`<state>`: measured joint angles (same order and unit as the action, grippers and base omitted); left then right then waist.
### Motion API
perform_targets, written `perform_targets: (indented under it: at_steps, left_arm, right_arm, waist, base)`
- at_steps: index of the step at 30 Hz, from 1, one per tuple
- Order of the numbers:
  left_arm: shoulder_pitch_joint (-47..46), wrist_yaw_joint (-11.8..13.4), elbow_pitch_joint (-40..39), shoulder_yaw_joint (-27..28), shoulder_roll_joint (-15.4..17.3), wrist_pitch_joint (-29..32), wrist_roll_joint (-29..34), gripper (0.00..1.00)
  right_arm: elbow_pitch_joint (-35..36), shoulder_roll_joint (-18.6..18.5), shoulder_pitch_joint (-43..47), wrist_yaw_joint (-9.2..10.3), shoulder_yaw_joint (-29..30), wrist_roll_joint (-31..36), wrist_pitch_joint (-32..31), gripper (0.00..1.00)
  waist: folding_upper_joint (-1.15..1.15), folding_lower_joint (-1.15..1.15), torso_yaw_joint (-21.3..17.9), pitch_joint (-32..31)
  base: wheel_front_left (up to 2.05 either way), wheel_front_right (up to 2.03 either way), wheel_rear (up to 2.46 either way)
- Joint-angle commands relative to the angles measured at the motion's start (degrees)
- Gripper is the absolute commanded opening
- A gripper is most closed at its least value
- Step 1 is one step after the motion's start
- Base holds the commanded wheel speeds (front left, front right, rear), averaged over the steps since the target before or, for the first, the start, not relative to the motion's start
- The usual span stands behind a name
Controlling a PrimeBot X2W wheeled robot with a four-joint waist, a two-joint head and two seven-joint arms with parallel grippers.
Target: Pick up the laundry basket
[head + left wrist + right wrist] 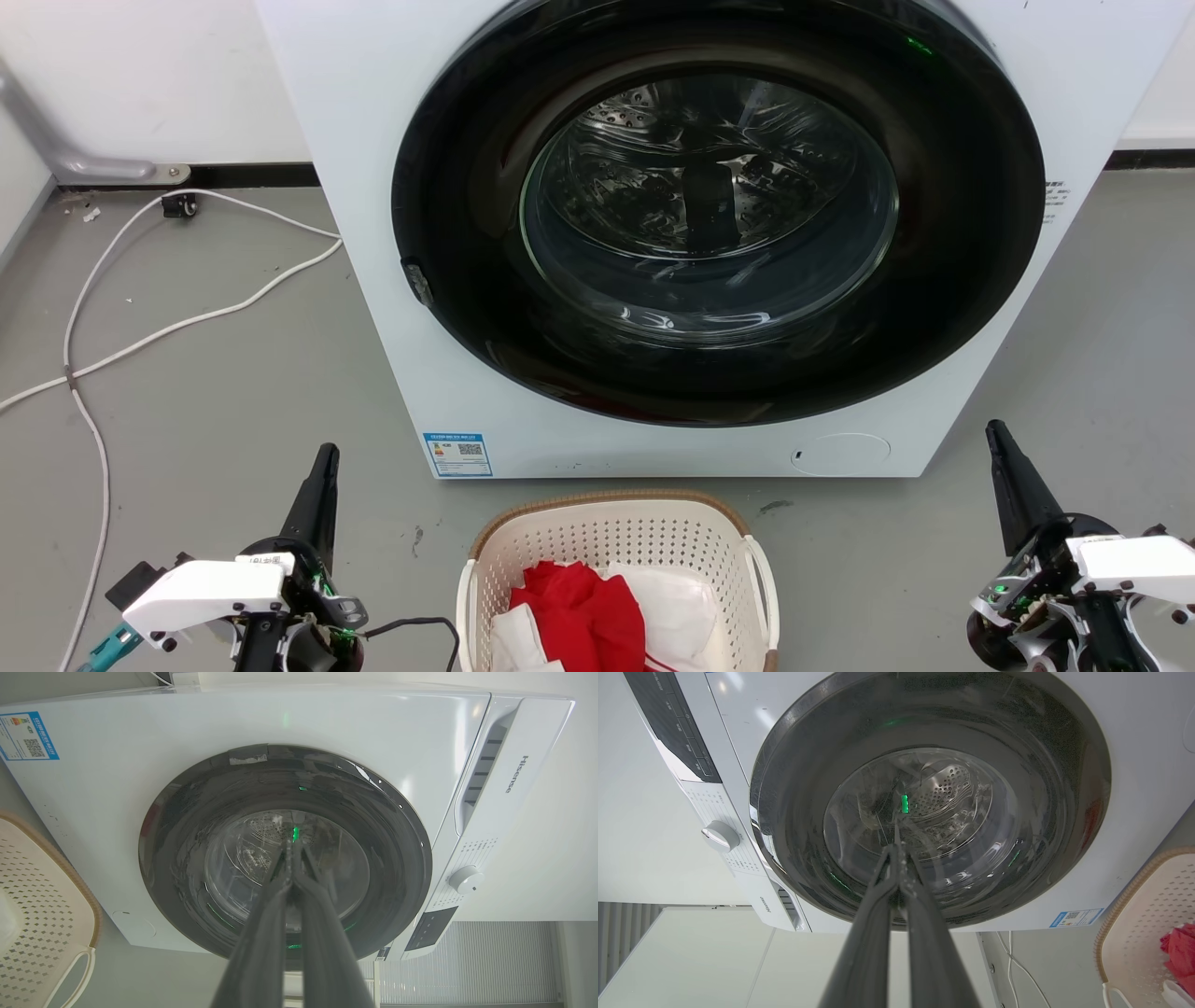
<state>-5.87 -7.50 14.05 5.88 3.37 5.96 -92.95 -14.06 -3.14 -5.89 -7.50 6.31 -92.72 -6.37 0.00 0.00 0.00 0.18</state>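
Your left gripper (326, 459) and right gripper (997, 436) are pinched together, empty; grab the cream perforated plastic laundry basket (597, 534) by its white loop handles (773, 583), left and right; it's probably light and stiff.

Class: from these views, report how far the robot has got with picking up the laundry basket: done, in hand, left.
Done: nothing; the laundry basket stands on the floor before the washing machine. In hand: left end effector and right end effector flank it, both shut, touching nothing. Left: grip the loop handles and lift.

grey floor (233, 392), white wall (140, 75), white washing machine (653, 448), loose white cable (67, 373)
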Motion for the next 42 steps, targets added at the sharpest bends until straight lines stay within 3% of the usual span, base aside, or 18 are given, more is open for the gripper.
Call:
perform_targets:
  at_steps: [1,29,30,37,42]
  left_arm:
    - [-0.6,-0.2,0.1,0.2,0.0,0.3,0.1,0.0]
    - [-0.6,-0.2,0.1,0.4,-0.2,0.4,0.4,0.0]
    - [0.1,0.0,0.2,0.2,-0.2,0.3,0.1,1.0]
    - [1.2,0.0,0.1,-0.4,-0.4,-1.1,1.3,1.0]
    - [1.2,0.0,-1.0,0.0,-0.4,-2.5,5.9,1.0]
  right_arm:
    - [0.0,0.2,-0.6,0.02,0.1,0.3,-0.2,0.0]
    - [0.0,0.2,-0.6,0.02,0.2,0.4,-0.2,0.0]
    - [-0.2,0.1,0.1,-0.01,0.1,0.0,-0.1,1.0]
    - [-0.7,0.2,1.3,0.01,-0.2,1.8,1.3,1.0]
    - [0.8,0.2,1.6,0.01,0.0,6.7,2.7,1.0]
  waist:
    - [0.0,0.0,0.0,0.0]
    - [0.0,0.0,0.0,0.0]
    - [0.0,0.0,0.0,0.0]
    - [0.0,0.0,0.0,0.0]
    - [0.0,0.0,0.0,0.2]
  base:
    - [0.0,0.0,0.0]
    - [0.0,0.0,0.0]
    - [0.0,0.0,0.0]
    - [0.0,0.0,0.0]
    - [0.0,0.0,0.0]
